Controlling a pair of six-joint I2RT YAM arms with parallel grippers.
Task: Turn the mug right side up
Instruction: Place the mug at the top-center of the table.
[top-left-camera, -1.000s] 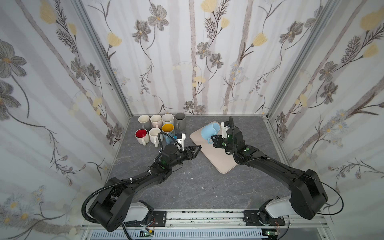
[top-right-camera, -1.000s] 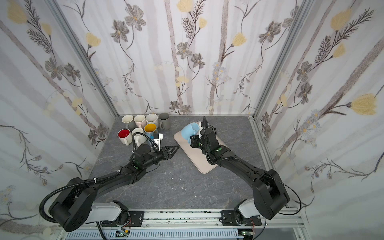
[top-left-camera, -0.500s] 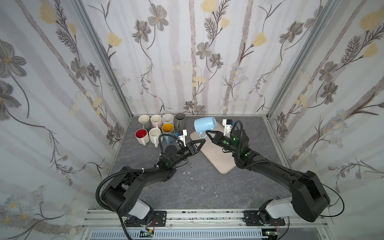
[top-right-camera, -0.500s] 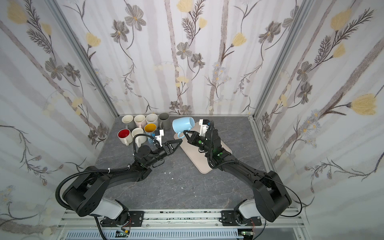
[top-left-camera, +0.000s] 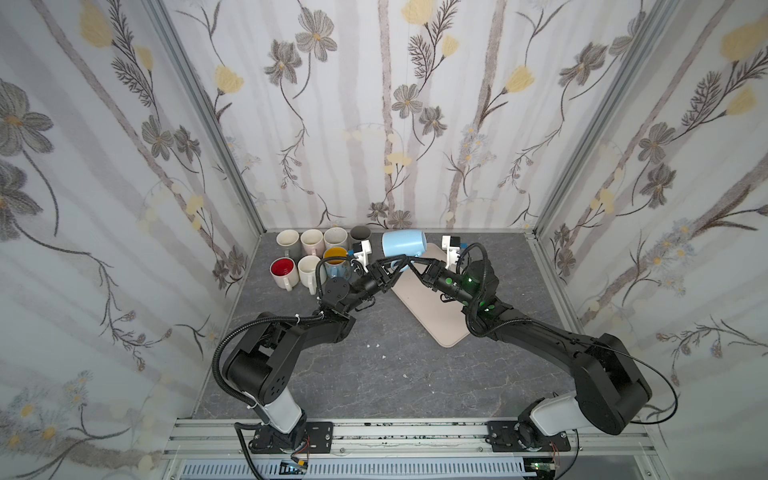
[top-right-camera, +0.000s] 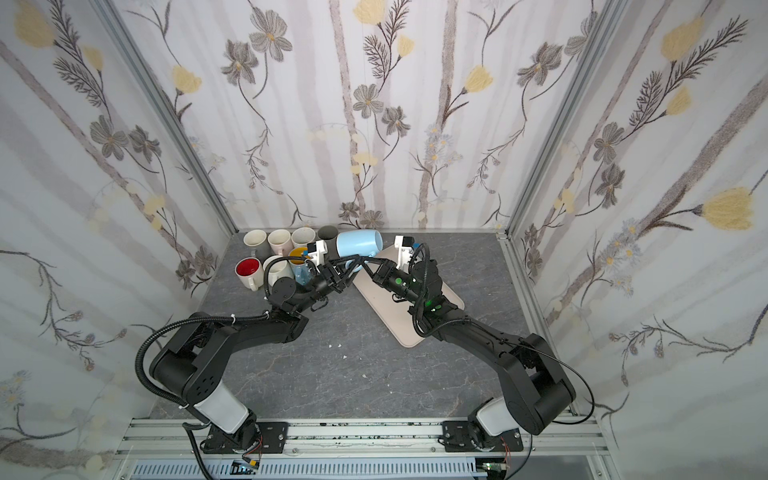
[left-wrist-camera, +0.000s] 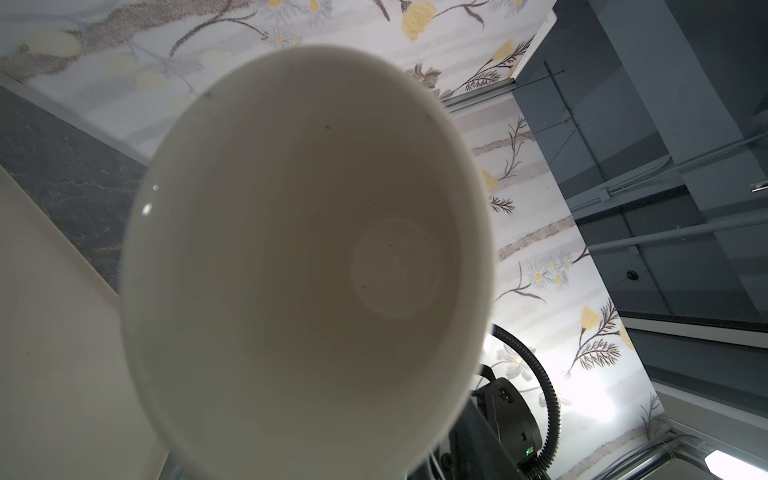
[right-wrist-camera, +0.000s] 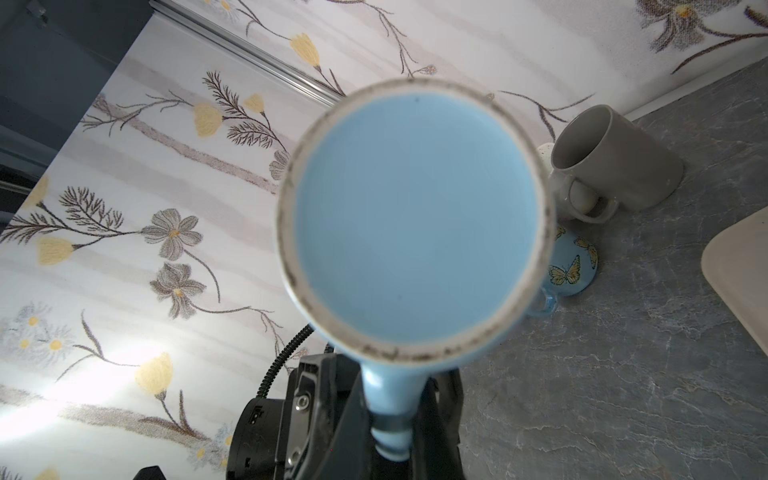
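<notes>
1. The light-blue mug (top-left-camera: 403, 244) hangs in the air on its side, above the far end of the beige tray (top-left-camera: 432, 320). It touches neither the tray nor the table.
2. Its white inside faces the left wrist camera, and its ringed base faces the right wrist camera.
3. The right gripper (right-wrist-camera: 390, 428) is clamped on the mug's handle and carries it.
4. The left gripper (top-left-camera: 397, 262) reaches in just under the mug, its tips meeting the right gripper's. Whether its jaws grip anything cannot be told, since neither top view nor its own wrist view shows them clearly.
5. The step in hand looks like a mid-air handover, so the mug can be swung mouth-up.
6. To do it well, the right gripper should not let go until the left one has a firm, square hold. A slanted pinch on smooth glaze could slip.
7. The turn should be slow and made above the tray, so a drop falls short.
8. The cluster of upright mugs (top-left-camera: 309, 268) stands near on the left, so the swing should stay clear of it.
</notes>
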